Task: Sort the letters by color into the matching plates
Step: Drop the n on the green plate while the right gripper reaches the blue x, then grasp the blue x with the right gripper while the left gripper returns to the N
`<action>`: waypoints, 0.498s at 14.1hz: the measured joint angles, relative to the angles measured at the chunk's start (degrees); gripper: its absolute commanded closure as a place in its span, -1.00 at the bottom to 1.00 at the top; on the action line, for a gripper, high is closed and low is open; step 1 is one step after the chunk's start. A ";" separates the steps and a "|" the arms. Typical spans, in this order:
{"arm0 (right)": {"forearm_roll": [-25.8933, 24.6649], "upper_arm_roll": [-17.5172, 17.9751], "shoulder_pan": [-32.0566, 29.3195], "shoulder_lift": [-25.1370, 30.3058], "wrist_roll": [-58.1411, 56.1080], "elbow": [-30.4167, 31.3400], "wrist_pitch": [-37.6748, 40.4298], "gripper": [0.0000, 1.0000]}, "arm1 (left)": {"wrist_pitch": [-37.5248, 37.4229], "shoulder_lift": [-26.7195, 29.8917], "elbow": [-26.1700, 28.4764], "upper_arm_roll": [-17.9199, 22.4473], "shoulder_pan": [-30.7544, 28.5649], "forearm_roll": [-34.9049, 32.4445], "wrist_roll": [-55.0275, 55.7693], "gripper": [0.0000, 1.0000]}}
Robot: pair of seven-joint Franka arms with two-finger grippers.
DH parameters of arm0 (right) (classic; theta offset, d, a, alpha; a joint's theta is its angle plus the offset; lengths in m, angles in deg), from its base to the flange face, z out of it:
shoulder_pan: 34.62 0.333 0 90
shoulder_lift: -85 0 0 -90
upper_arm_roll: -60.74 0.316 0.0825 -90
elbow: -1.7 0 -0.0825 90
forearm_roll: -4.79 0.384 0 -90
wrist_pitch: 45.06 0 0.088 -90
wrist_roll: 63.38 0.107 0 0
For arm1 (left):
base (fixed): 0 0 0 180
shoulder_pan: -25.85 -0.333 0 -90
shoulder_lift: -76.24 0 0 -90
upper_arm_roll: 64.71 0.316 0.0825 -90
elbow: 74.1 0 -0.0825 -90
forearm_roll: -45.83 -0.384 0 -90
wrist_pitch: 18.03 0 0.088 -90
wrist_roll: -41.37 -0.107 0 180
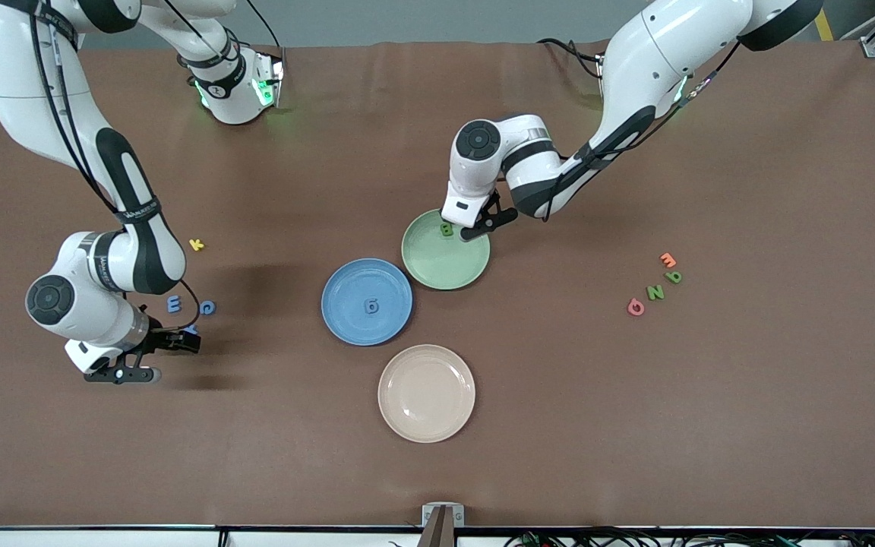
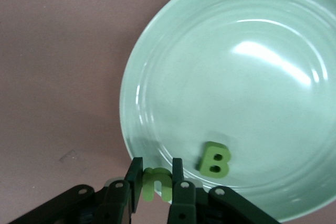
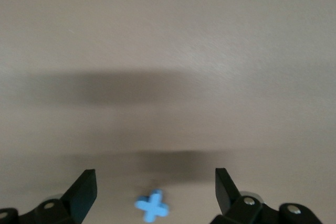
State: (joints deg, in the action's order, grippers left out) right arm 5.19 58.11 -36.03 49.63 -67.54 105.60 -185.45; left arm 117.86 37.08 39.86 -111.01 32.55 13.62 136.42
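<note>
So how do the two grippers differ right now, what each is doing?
The left gripper is shut on a green letter over the rim of the green plate; the right gripper is open and holds nothing. The left one is over the plate, where a green B already lies; the right one is over bare table, straddling a blue letter. Both point downward.
</note>
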 measured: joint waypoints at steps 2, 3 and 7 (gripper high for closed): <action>0.00 0.14 -0.63 0.47 -0.75 1.61 -0.56 -0.95 | 0.08 -0.02 -0.55 0.57 0.50 0.00 0.00 0.59; 0.00 0.27 -0.63 0.84 -0.77 2.26 -0.59 -0.95 | 0.18 -0.04 -0.70 1.19 0.91 0.00 0.00 0.59; 0.90 0.87 -0.62 3.29 -0.75 6.40 -1.76 -0.95 | 1.16 -0.18 -1.91 2.48 1.46 0.00 0.00 0.59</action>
State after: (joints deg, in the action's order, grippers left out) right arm 6.09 58.98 -36.65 52.92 -68.30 112.00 -187.21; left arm 119.02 36.90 37.95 -108.53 34.01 13.62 136.42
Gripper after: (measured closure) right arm 0.026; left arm 0.736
